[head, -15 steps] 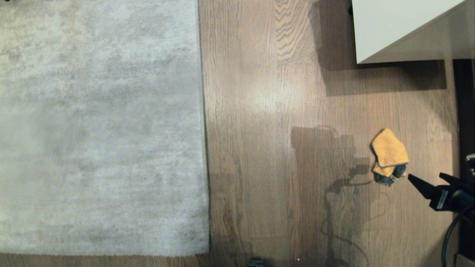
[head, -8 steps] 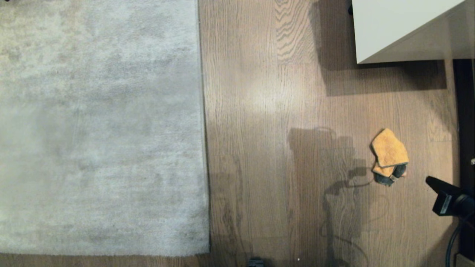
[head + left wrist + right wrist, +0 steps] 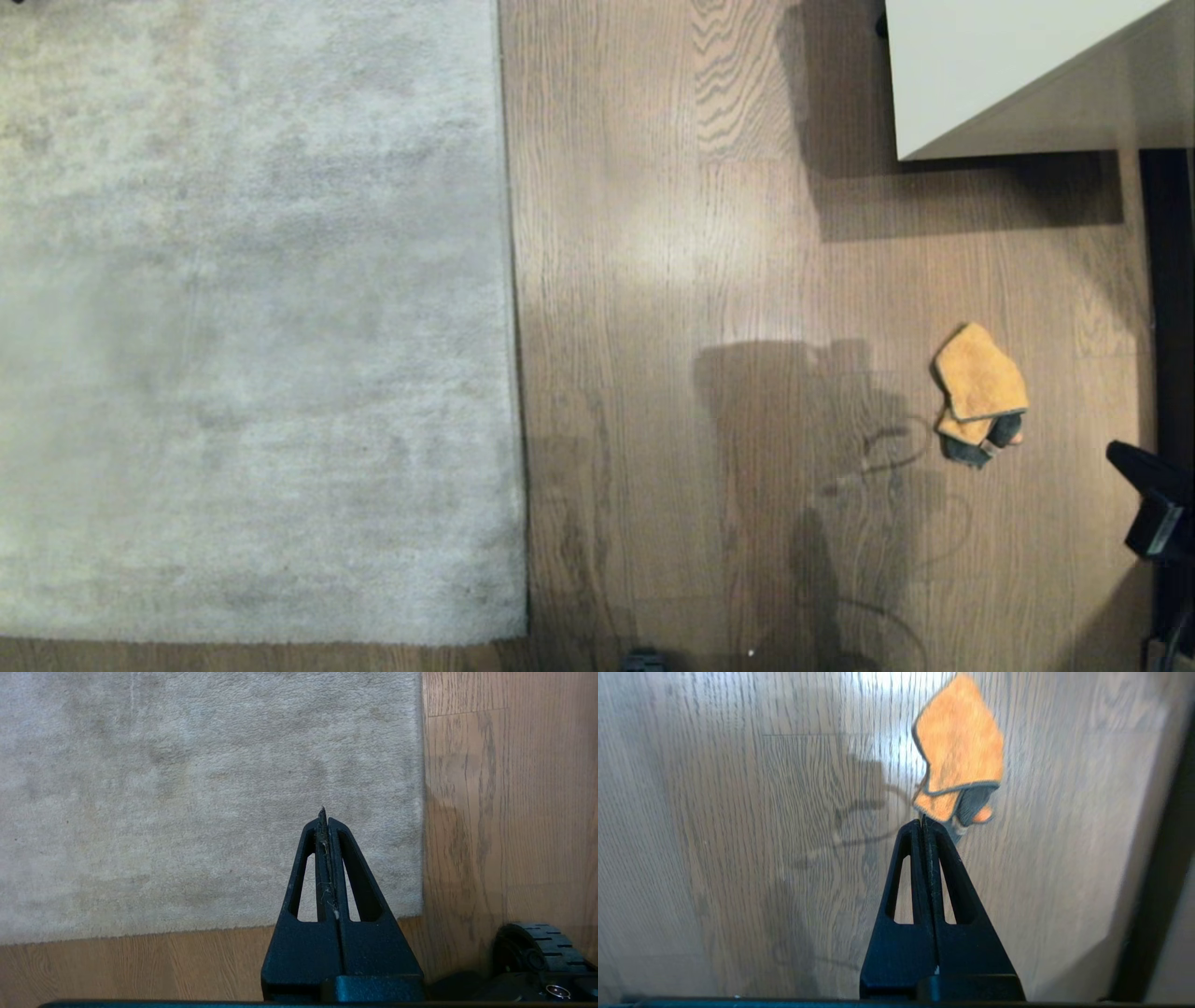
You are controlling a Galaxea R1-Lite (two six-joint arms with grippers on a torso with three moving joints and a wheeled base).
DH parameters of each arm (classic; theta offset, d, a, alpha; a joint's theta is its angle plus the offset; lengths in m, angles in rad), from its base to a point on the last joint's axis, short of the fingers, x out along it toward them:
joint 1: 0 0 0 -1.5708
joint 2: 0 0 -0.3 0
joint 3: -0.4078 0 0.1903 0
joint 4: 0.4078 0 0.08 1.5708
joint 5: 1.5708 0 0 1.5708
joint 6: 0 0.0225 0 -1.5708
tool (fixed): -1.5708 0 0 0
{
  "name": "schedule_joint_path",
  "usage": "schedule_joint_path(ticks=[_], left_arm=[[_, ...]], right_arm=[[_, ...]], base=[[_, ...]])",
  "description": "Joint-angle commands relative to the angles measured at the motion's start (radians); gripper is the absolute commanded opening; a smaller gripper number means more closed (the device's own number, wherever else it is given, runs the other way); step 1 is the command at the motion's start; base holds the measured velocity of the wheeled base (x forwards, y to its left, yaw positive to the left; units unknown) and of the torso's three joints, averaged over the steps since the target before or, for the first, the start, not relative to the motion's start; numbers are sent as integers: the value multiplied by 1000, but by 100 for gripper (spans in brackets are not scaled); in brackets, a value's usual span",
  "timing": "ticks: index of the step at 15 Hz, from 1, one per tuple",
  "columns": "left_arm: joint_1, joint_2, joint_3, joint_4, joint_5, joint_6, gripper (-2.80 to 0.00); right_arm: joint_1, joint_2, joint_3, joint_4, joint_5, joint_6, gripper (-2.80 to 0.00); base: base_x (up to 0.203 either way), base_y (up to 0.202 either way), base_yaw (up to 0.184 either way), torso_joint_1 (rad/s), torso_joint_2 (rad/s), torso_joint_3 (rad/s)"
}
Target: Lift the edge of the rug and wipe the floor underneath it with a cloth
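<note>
Right gripper (image 3: pixel 1120 455) has backed off toward 4 o'clock since the earlier frames; before, its 2 fingers stood spread just beside the cloth, now they are pressed together, holding nothing, and only the tip shows at the right border of the head view. Its shadow on the planks has slid toward 7 o'clock. Cloth, rug and cabinet have not shifted.

Largest to smallest:

Rug (image 3: pixel 252 317): pale grey-beige, mottled, fills the 9 o'clock half of the head view, lying flat. The rug edge (image 3: pixel 512 317) runs straight from 12 to 6 o'clock, flat on the planks, not lifted.

The floor (image 3: pixel 672 280): brown wood-grain planks with a bright sheen patch near centre, taking up the 3 o'clock half.

White cabinet (image 3: pixel 990 65): at 1 o'clock, casting a dark shadow on the planks below it.

Left gripper (image 3: pixel 323 816): seen only from its wrist camera, fingers pressed together with nothing between them but a few stray fibres, hanging over the rug corner (image 3: pixel 416 910). A black ridged wheel (image 3: pixel 537 947) sits at 5 o'clock of that view.

The cloth (image 3: pixel 978 392): small, mustard-orange, folded, dark grey bit at its 6 o'clock end, lying on the planks at 3 o'clock, well apart from the rug edge. In the right wrist view the cloth (image 3: pixel 959 760) lies just past the closed tip (image 3: pixel 921 822), not gripped.
</note>
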Motion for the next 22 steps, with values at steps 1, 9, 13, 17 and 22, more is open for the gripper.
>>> schedule_joint_path(ticks=[1, 9, 13, 17, 22], left_arm=[[0, 0, 0, 0, 1, 0, -280], [0, 0, 0, 0, 1, 0, -280], [0, 0, 0, 0, 1, 0, -280], [0, 0, 0, 0, 1, 0, -280], [0, 0, 0, 0, 1, 0, -280]], right_arm=[[1, -143, 0, 56, 2, -41, -280], [200, -520, 0, 447, -148, -51, -280], [218, -854, -1, 756, -175, -46, -280], [224, -1130, 0, 1067, -202, -56, -280], [227, -1117, 0, 1241, -210, -58, -280]], base=[[0, 0, 0, 0, 0, 0], [0, 0, 0, 0, 0, 0], [0, 0, 0, 0, 0, 0], [0, 0, 0, 0, 0, 0], [0, 0, 0, 0, 0, 0]])
